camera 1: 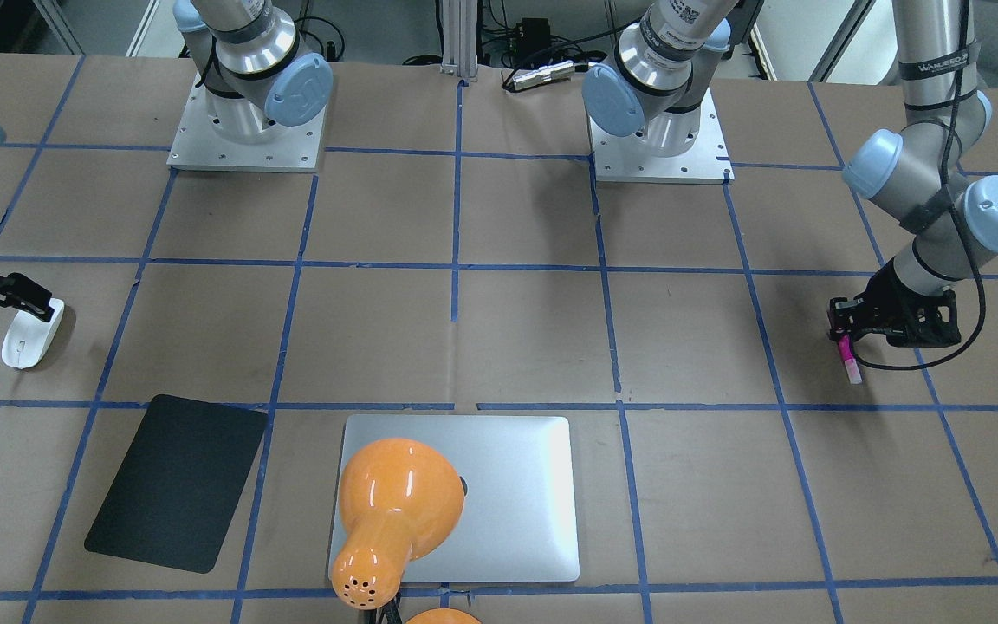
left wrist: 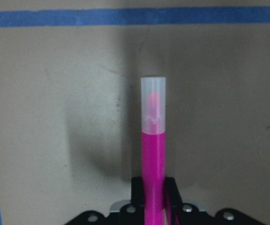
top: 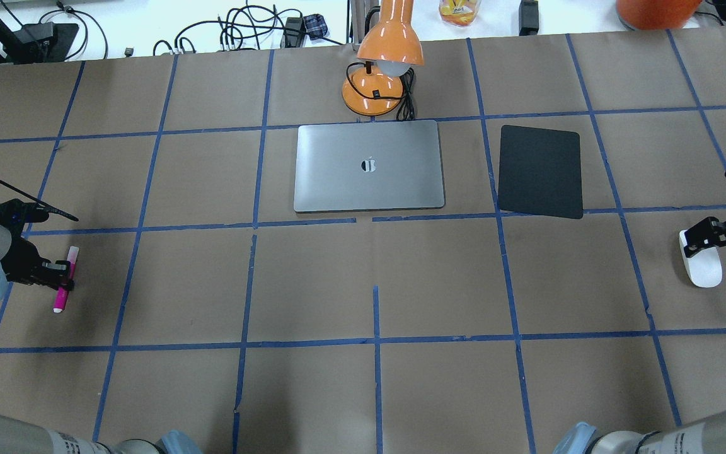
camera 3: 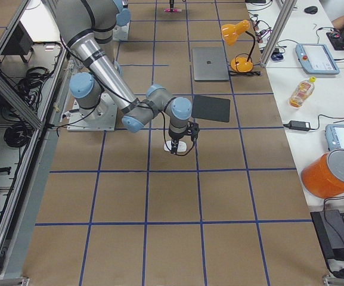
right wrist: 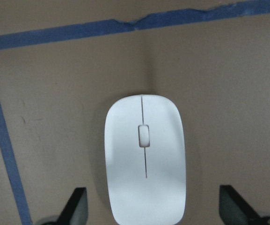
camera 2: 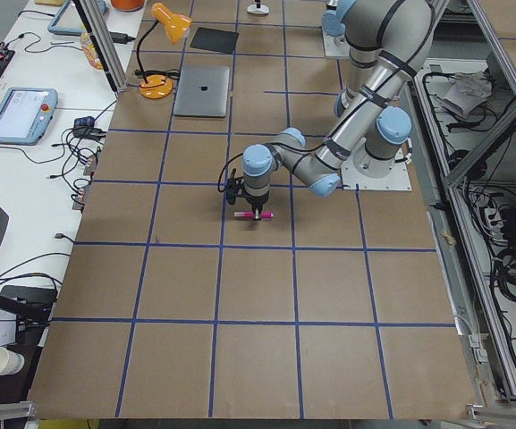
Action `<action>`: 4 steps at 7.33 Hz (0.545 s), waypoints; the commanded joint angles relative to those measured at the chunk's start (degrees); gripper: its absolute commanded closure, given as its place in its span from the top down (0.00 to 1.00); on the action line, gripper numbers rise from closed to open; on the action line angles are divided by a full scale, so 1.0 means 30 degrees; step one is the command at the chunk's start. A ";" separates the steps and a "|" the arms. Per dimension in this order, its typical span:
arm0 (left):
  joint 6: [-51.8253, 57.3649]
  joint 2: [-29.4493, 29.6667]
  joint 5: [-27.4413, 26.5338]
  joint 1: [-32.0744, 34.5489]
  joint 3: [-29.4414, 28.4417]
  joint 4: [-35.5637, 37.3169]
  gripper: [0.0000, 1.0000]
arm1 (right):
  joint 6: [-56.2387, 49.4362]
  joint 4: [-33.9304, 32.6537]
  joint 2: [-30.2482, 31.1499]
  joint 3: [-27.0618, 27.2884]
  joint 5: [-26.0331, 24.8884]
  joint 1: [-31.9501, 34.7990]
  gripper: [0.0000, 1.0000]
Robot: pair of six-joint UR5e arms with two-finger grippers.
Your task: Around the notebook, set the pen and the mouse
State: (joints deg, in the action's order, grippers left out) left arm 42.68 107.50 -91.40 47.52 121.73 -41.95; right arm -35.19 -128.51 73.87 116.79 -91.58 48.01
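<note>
The pink pen (left wrist: 153, 159) has a pale cap end pointing away from the wrist, and my left gripper (top: 60, 277) is shut on its pink barrel at the table's left edge. The front view shows the same pen (camera 1: 848, 357) in that gripper (camera 1: 841, 334). The white mouse (right wrist: 145, 159) lies flat on the paper at the far right, also seen as mouse (top: 702, 268). My right gripper (right wrist: 153, 211) stands open, its fingers (right wrist: 76, 206) wide apart either side of the mouse's near end. The silver notebook (top: 369, 165) lies closed at the table's far middle.
A thin black pad (top: 541, 170) lies just right of the notebook. An orange desk lamp (top: 379, 82) stands behind the notebook, its shade (camera 1: 395, 503) covering part of it in the front view. Blue tape lines grid the brown paper. Both arm bases (camera 1: 248, 130) sit on the robot's side.
</note>
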 commanded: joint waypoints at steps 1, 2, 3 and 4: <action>-0.3674 -0.0583 -0.0237 0.0329 -0.0001 -0.1791 0.00 | 0.0272 -0.1011 -0.0917 0.0005 0.0000 0.0166 1.00; -0.6493 -0.1315 0.0052 0.0883 -0.0001 -0.3112 0.00 | 0.0361 -0.1107 -0.1183 0.0005 0.0000 0.0167 1.00; -0.9190 -0.2105 -0.0032 0.2716 -0.0001 -0.3647 0.00 | 0.0362 -0.1137 -0.1244 0.0005 0.0000 0.0196 1.00; -1.2784 -0.2780 -0.0004 0.4445 -0.0175 -0.4465 0.00 | 0.0362 -0.1108 -0.1360 0.0005 -0.0029 0.0225 1.00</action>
State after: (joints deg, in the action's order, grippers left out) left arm 16.83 101.90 -91.48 54.74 121.61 -52.23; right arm -34.17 -131.72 70.31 116.80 -91.60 48.57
